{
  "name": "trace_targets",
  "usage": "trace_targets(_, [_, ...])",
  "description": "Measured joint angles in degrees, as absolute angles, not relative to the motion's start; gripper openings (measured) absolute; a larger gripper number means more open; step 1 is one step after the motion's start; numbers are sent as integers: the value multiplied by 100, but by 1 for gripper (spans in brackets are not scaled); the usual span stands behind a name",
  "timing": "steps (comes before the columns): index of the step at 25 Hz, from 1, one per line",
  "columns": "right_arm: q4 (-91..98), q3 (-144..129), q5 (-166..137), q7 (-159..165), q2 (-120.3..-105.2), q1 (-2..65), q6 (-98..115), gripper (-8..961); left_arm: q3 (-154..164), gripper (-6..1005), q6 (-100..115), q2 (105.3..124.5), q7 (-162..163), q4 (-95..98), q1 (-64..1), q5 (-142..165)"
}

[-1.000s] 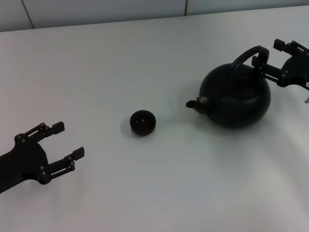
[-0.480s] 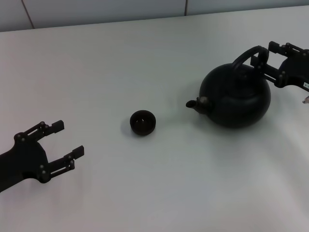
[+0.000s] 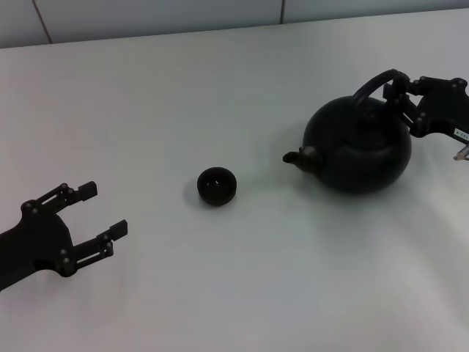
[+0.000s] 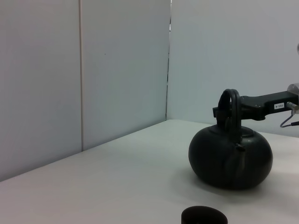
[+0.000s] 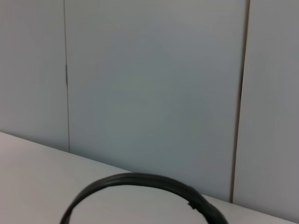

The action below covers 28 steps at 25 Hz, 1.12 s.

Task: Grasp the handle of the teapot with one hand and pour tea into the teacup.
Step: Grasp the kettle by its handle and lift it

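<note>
Head view: right hand (image 3: 399,89) reaches level, jaws closed on teapot's handle (image 3: 372,82).

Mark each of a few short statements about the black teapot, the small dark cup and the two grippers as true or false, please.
1. The round matte-black teapot stands upright on the white table. True.
2. The small dark handleless teacup lies tipped on its side. False: it stands upright, mouth up.
3. The right gripper is at the teapot's arched black handle. True.
4. The left gripper holds the teacup. False: it is open and apart from the cup.
5. The stubby spout points away from the teacup. False: it points toward it.
</note>
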<state>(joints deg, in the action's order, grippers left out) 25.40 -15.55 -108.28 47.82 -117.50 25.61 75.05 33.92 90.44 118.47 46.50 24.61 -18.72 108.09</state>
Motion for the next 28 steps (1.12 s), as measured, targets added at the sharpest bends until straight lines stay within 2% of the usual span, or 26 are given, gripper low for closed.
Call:
trace_targets(4, [2539,-1557,-10813,4781,-11751,2565,7504,299,3392,801,9044,11847,4650,2461,-1879,10809])
trace_targets(10, [2540,-1516,-10783,4781,-11763,2575,7505,83,3392,801,9044,11847,4653,2461,-1878,10809])
trace_targets(28, [3232,-1575,-10552,5971,-11824,3065,7466,78,3398,801,9046,11846,4612,2311,-1888,10810])
